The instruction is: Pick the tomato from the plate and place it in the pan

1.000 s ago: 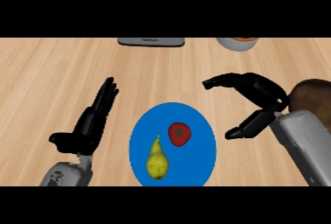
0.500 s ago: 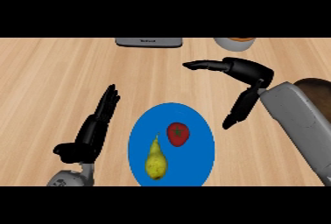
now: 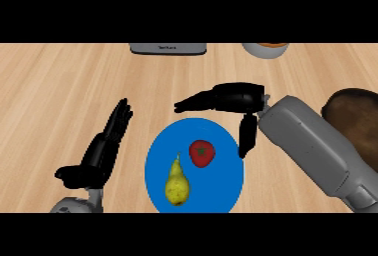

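A red tomato [image 3: 201,152] lies on the blue plate [image 3: 221,185], beside a yellow pear [image 3: 176,184]. My right hand [image 3: 230,100] hovers over the plate's far edge, open, fingers pointing left and thumb hanging down at the plate's right rim. It stands above and behind the tomato, apart from it. The dark pan [image 3: 356,115] shows at the right edge, partly hidden by my right forearm. At the lower left my left hand [image 3: 103,147] rests open beside the plate, fingers straight.
A grey appliance [image 3: 167,48] sits at the counter's far edge. An orange-filled bowl [image 3: 266,49] stands at the back right. Bare wooden counter stretches to the left and behind the plate.
My right hand has swung left from near the pan to over the plate's far edge, and the forearm has followed. The left hand has barely shifted.
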